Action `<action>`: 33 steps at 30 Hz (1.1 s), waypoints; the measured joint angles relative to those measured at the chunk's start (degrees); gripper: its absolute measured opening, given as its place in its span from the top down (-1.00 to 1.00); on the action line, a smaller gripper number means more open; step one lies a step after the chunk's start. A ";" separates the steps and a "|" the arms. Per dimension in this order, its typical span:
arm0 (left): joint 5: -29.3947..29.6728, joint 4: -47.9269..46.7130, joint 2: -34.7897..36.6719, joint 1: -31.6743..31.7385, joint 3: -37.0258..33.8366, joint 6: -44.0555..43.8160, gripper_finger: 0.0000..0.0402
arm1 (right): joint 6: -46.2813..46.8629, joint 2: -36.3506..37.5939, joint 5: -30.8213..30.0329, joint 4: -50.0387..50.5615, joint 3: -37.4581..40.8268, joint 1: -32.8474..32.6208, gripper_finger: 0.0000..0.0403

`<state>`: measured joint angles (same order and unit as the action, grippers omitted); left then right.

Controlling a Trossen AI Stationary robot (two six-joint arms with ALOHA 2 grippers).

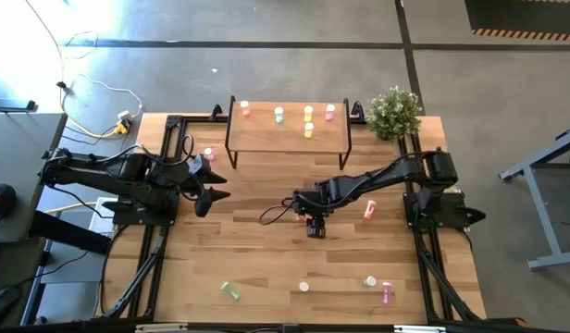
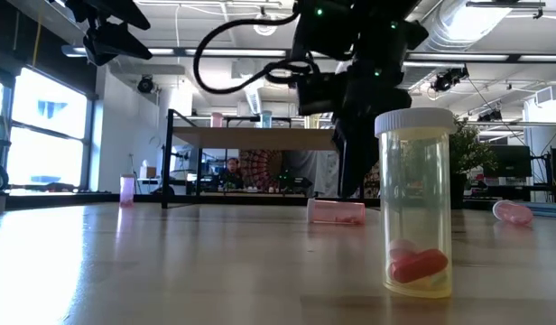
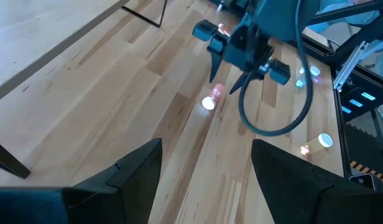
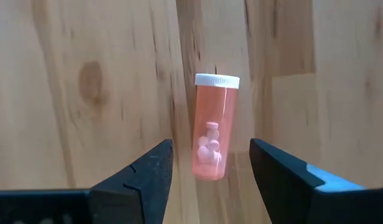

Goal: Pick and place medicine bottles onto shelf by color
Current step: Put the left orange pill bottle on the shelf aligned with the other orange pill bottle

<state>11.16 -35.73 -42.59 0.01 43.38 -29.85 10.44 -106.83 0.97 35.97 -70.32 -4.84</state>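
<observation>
The right claw (image 1: 315, 228) hangs over the middle of the bench (image 1: 266, 268), fingers spread wide with nothing between them; directly below lies a red medicine bottle (image 4: 211, 126) on its side (white cap pointing away from the wrist), not touched by either finger; the left claw (image 1: 211, 185) waits near the bench's left edge, likewise open and empty; five bottles stand on the shelf (image 1: 287, 141); a yellow bottle (image 2: 419, 203) stands upright close to the low camera.

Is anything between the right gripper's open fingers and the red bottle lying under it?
No. In the right wrist view, the right gripper hangs open over the red bottle, only bare tabletop between them.
</observation>
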 joint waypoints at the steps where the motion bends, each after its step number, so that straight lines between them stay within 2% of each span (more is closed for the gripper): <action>1: 0.00 0.00 0.00 0.00 0.00 0.01 -0.19 | 0.04 -0.43 0.00 0.11 0.00 0.00 -0.01; 11: 0.04 0.00 0.00 0.00 0.00 0.01 -0.19 | 1.59 -4.21 0.59 -0.12 0.00 0.11 0.03; 23: 0.13 0.00 0.00 0.00 0.00 1.03 -0.19 | 4.59 -4.34 2.06 -0.85 -0.11 0.82 0.63; 28: 0.02 0.07 0.72 0.03 0.00 2.08 -0.19 | 5.09 -3.77 5.03 -1.59 -0.90 0.67 0.62; 33: 0.07 0.20 1.82 0.09 0.00 3.10 -0.19 | 5.15 -2.79 5.63 -2.13 -6.39 0.68 0.56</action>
<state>11.22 -35.53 -40.77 0.10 43.38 -26.75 15.59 -109.62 6.61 33.84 -76.71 -4.16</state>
